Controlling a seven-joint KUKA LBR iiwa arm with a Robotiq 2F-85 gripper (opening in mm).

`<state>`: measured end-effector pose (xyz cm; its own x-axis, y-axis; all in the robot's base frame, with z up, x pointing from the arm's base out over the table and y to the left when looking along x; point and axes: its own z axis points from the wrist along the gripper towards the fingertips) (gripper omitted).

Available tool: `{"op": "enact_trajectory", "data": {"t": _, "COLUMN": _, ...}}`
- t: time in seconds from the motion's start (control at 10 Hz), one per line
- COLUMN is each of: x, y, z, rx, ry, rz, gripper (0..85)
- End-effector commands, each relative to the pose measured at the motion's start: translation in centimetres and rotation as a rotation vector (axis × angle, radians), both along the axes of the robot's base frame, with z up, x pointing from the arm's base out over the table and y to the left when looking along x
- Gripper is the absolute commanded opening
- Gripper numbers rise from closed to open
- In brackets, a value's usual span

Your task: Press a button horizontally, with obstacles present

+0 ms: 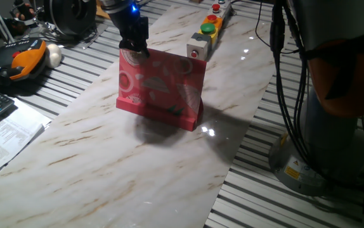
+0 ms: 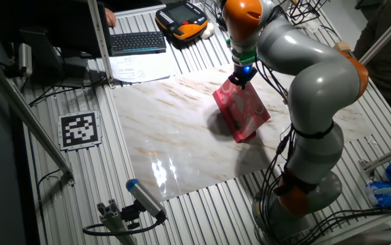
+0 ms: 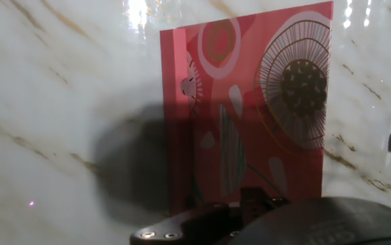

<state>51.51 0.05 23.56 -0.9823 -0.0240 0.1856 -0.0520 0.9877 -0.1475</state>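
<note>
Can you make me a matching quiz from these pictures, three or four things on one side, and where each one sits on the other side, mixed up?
Things:
1. pink card
2. grey box button
3. black keyboard
4. orange pendant

Places:
A. on the slatted bench beside papers
B. upright on the marble board
C. at the near end of the button row
D. on the bench beside a white ball

Pairs: 1-B, 2-C, 3-A, 4-D

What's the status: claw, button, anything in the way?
Claw at the card's top edge, fingers fully shut. Button in grey box behind card, unpressed. Pink card upright between claw and button.
</note>
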Motion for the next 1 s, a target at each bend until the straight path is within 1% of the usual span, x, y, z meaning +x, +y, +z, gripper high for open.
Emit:
{"op": "enact_trajectory", "data": {"t": 0.0, "x": -0.01, "y": 0.00, "z": 0.04, "rx": 0.014, "ry": -0.125, "rz": 0.028, "gripper": 0.0}}
{"op": "enact_trajectory", "data": {"t": 0.1, "x": -0.01, "y": 0.00, "z": 0.04, "rx": 0.060, "ry": -0.126, "rz": -0.040, "gripper": 0.0}}
{"op": "enact_trajectory", "data": {"t": 0.2, "x": -0.01, "y": 0.00, "z": 0.04, "rx": 0.067, "ry": -0.149, "rz": -0.106, "gripper": 0.0}}
{"op": "enact_trajectory", "data": {"t": 0.3, "x": -0.01, "y": 0.00, "z": 0.04, "rx": 0.019, "ry": -0.157, "rz": -0.134, "gripper": 0.0}}
{"op": "enact_trajectory", "data": {"t": 0.4, "x": -0.01, "y": 0.00, "z": 0.04, "rx": -0.015, "ry": -0.181, "rz": -0.164, "gripper": 0.0}}
{"op": "enact_trajectory", "data": {"t": 0.5, "x": -0.01, "y": 0.00, "z": 0.04, "rx": -0.051, "ry": -0.192, "rz": -0.180, "gripper": 0.0}}
{"op": "enact_trajectory", "data": {"t": 0.6, "x": -0.01, "y": 0.00, "z": 0.04, "rx": -0.061, "ry": -0.196, "rz": -0.202, "gripper": 0.0}}
{"op": "enact_trajectory", "data": {"t": 0.7, "x": -0.01, "y": 0.00, "z": 0.04, "rx": -0.055, "ry": -0.203, "rz": -0.201, "gripper": 0.0}}
{"op": "enact_trajectory", "data": {"t": 0.8, "x": -0.01, "y": 0.00, "z": 0.04, "rx": -0.071, "ry": -0.213, "rz": -0.188, "gripper": 0.0}}
{"op": "enact_trajectory", "data": {"t": 0.9, "x": -0.01, "y": 0.00, "z": 0.04, "rx": -0.079, "ry": -0.217, "rz": -0.174, "gripper": 0.0}}
